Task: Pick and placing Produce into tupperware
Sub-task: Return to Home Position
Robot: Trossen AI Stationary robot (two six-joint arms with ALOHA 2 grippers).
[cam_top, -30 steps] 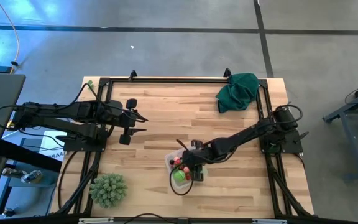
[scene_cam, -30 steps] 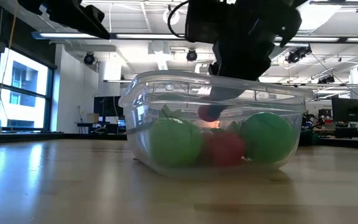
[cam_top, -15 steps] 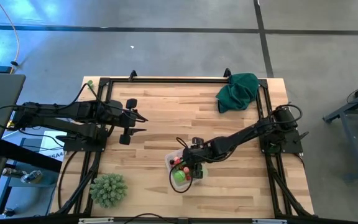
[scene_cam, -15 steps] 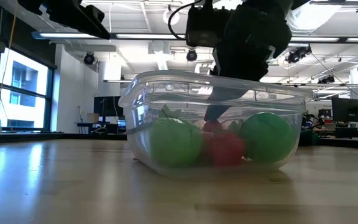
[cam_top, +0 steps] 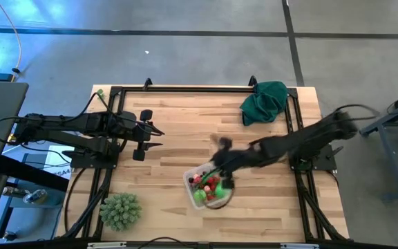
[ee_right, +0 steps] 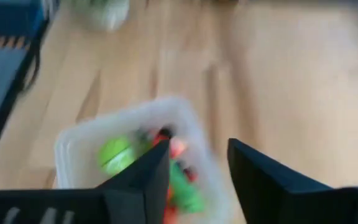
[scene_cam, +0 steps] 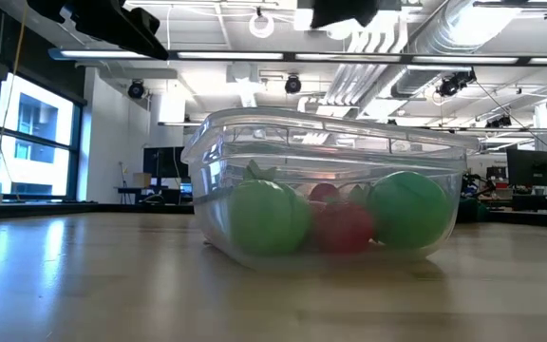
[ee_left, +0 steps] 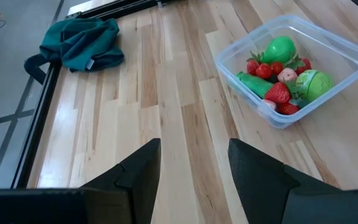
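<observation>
- Wood table: produce sits in tupperware.
- I see right gripper above tupperware, fingers parted, empty.
- Left gripper well apart from tupperware, fingers parted, empty.

I see 1 dark green cloth crumpled at a corner of the wooden table, and 1 spiky pale-green ball at the diagonally opposite corner.

Light wooden plank surface. On it: clear rectangular plastic box just beside the right gripper; crumpled dark green cloth and spiky pale-green ball, both well apart from it.
</observation>
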